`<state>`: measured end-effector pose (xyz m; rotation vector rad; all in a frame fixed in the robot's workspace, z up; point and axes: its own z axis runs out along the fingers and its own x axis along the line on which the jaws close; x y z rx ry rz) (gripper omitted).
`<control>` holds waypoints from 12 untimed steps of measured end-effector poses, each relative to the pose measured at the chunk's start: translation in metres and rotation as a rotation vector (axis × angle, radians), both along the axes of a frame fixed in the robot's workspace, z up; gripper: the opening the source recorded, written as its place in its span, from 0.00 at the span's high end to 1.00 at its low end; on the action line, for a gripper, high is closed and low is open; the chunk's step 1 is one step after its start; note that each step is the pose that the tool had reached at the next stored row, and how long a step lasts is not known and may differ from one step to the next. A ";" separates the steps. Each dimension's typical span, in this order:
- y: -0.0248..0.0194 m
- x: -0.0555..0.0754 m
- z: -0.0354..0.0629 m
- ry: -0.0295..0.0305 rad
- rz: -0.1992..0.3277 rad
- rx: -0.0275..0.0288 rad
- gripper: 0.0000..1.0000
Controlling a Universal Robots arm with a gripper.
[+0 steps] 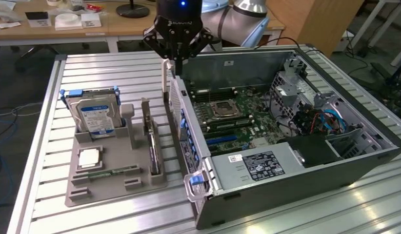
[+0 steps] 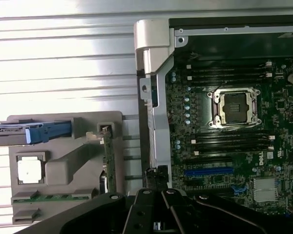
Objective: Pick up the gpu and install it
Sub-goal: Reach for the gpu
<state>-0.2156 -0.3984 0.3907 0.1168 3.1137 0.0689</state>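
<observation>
The gpu [image 1: 152, 146] stands on edge in a slot of the grey tray [image 1: 109, 187], its dark face and green board seen edge-on. In the wrist view the gpu [image 2: 107, 161] is a thin green strip on the tray [image 2: 63, 161]. My gripper [image 1: 176, 59] hangs above the rear wall of the open computer case [image 1: 187, 126], higher than the gpu and toward the exterior view's right of it. Its fingers are shut with nothing between them. In the wrist view the gripper [image 2: 155, 187] sits over the case's silver rear edge [image 2: 156, 122].
The tray also holds a hard drive [image 1: 93, 114] in a blue caddy, a processor chip [image 1: 89, 157] and a memory stick [image 1: 106, 171]. Inside the case lie the motherboard with its socket [image 1: 223, 109], a blue slot [image 2: 210, 171] and the power supply [image 1: 259, 163]. A slatted metal table [image 1: 109, 73] surrounds them.
</observation>
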 end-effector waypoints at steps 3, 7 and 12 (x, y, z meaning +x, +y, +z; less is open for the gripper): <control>0.0000 -0.003 -0.0002 0.0000 0.000 0.0000 0.89; 0.0000 -0.007 -0.0002 0.0000 0.000 0.0000 0.89; 0.0000 -0.013 -0.0005 0.0000 0.000 -0.0001 0.89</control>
